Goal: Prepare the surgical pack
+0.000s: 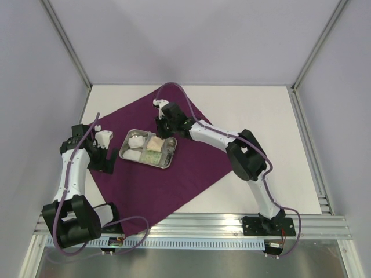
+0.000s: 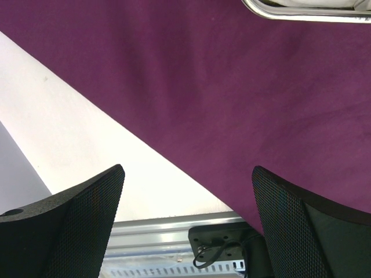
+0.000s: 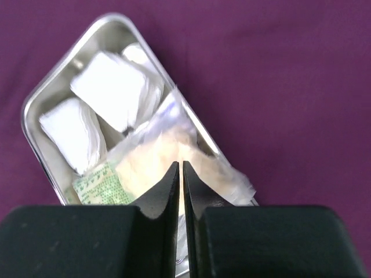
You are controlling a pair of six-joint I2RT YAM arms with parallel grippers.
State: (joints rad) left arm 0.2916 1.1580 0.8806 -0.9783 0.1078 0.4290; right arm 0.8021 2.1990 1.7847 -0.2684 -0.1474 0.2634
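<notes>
The deep-purple cloth [image 1: 174,174] [image 2: 232,87] [image 3: 290,69] lies spread flat as a diamond on the white table. A small steel tray [image 1: 171,155] [image 3: 26,116] sits on it, holding white gauze squares [image 1: 137,141] [image 3: 116,87], a clear packet [image 1: 155,143] [image 3: 168,150] with beige contents that leans over the tray's rim, and a green-printed packet [image 3: 101,185]. My right gripper [image 1: 161,128] [image 3: 179,164] hovers over the tray's far side with its jaws together just above the clear packet. My left gripper [image 1: 107,159] [image 2: 188,171] is wide open over the cloth's left edge, holding nothing.
The tray's rim [image 2: 301,16] shows at the top of the left wrist view. Bare white table [image 1: 255,110] surrounds the cloth. An aluminium rail [image 1: 232,223] runs along the near edge, and grey walls enclose the other three sides.
</notes>
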